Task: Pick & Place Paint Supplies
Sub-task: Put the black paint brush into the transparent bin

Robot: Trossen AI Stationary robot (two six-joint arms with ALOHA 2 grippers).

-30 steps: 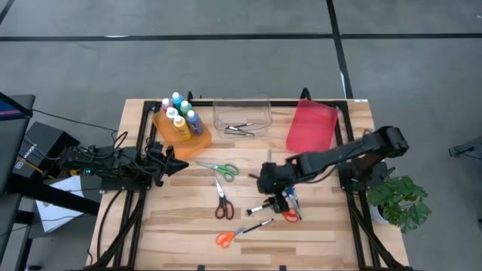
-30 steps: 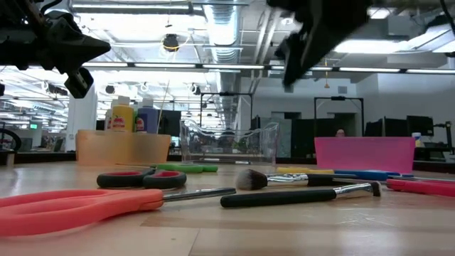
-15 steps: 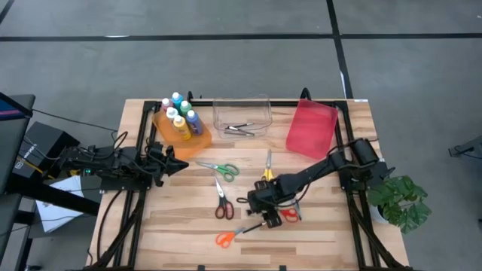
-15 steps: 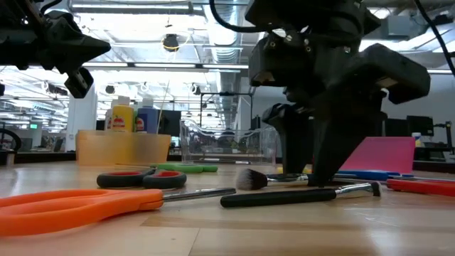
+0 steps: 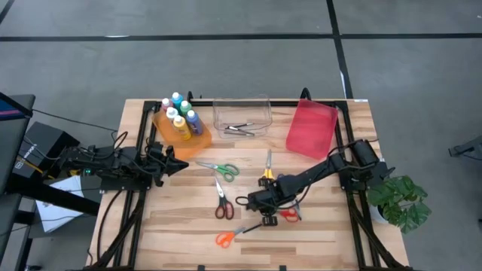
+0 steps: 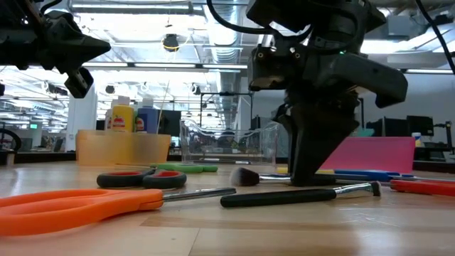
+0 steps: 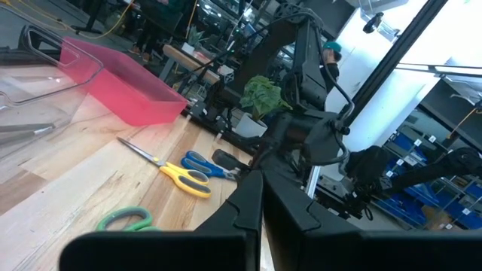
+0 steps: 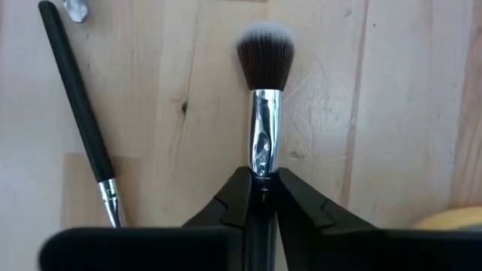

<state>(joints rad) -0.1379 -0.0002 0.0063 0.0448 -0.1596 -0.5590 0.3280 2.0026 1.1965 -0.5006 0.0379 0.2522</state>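
While the left gripper [image 5: 178, 165] waits shut, the right gripper [image 8: 260, 187] works
Its fingers clamp a fluffy brush [image 8: 263, 98] on the desk [image 5: 181, 226]

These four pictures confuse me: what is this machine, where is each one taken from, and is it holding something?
It is a robot with two dark arms at a wooden table. One picture looks straight down, one looks level across the tabletop, and two come from cameras on the arms' wrists. The right gripper is down at the table, its fingers shut on a fluffy brush. The left gripper waits, shut, beside an orange bin of paint bottles. Scissors and a thin brush lie loose on the table.
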